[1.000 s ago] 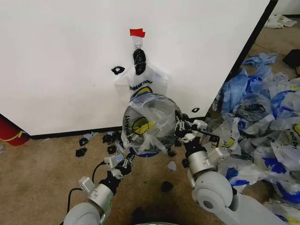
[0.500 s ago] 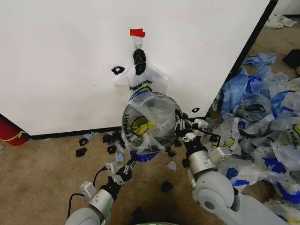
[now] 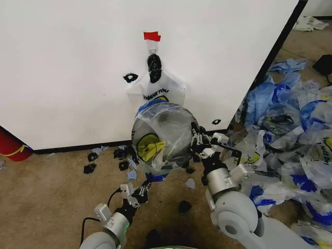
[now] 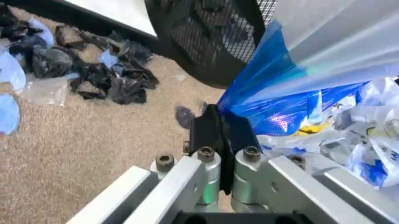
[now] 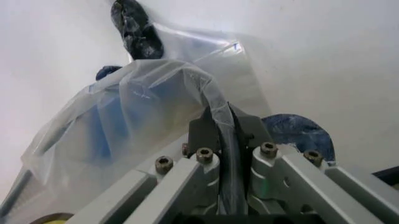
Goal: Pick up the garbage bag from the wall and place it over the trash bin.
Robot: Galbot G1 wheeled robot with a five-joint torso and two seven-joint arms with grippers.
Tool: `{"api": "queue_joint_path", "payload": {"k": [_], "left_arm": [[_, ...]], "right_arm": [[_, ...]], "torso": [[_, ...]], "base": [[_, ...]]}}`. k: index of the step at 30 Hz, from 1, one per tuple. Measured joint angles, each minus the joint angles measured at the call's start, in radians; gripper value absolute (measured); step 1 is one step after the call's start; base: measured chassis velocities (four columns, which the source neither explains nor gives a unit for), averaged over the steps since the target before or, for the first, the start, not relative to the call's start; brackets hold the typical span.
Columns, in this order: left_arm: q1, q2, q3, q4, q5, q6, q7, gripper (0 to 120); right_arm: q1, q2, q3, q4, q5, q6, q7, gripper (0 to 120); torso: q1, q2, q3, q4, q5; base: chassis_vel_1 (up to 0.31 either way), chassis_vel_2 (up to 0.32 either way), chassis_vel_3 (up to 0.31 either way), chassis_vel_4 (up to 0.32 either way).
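The garbage bag (image 3: 162, 136), translucent with a yellow smiley and blue patches, is spread like a dome over the round black trash bin (image 4: 209, 44) at the foot of the white wall (image 3: 67, 72). My right gripper (image 3: 198, 143) is at the bag's right side, shut on a fold of the film (image 5: 215, 105). My left gripper (image 3: 142, 191) is low at the front, shut, with the bag's blue edge (image 4: 262, 88) tapering into its tips. The bin's dark inside shows faintly through the plastic.
A bunch of like bags with a black knot (image 3: 154, 67) hangs from the hook under red tape (image 3: 152, 36). Black scraps (image 3: 122, 154) lie along the wall's base. A big heap of loose bags (image 3: 293, 129) covers the floor on the right. A red object (image 3: 9, 145) sits at far left.
My left gripper has drawn back and down toward me with the blue edge. The bag now spreads wider and lower, and its smiley has shifted left. The right gripper barely moved.
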Motion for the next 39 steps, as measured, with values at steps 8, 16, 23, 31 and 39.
{"api": "queue_joint_path", "payload": {"k": [8, 16, 23, 31, 39], "left_arm": [[-0.001, -0.038, 0.000, 0.053, 0.015, -0.010, 0.009, 0], [0.001, -0.043, -0.001, 0.070, 0.023, -0.015, 0.013, 0], [0.011, -0.038, -0.017, 0.049, 0.032, -0.018, 0.003, 0], [0.053, -0.015, -0.030, -0.002, 0.058, -0.014, -0.008, 25], [0.102, 0.011, -0.049, -0.069, 0.071, -0.012, -0.016, 48]], "right_arm": [[0.004, 0.005, -0.015, 0.000, 0.004, 0.000, -0.001, 1], [0.006, 0.003, -0.016, -0.005, 0.004, 0.000, -0.002, 1], [0.006, 0.000, -0.014, -0.015, 0.003, 0.003, -0.006, 1], [0.003, -0.012, 0.008, -0.032, -0.005, 0.010, -0.009, 1], [-0.004, -0.017, 0.027, -0.046, -0.009, 0.013, -0.010, 1]], "torso": [[0.000, 0.000, 0.000, 0.0000, 0.0000], [0.000, 0.000, 0.000, 0.0000, 0.0001], [0.000, 0.000, 0.000, 0.0000, 0.0000], [0.000, 0.000, 0.000, 0.0004, 0.0000], [0.000, 0.000, 0.000, 0.0000, 0.0001]], "base": [[0.000, 0.000, 0.000, 0.000], [0.000, 0.000, 0.000, 0.000], [0.000, 0.000, 0.000, 0.000], [0.000, 0.000, 0.000, 0.000], [0.000, 0.000, 0.000, 0.000]]}}
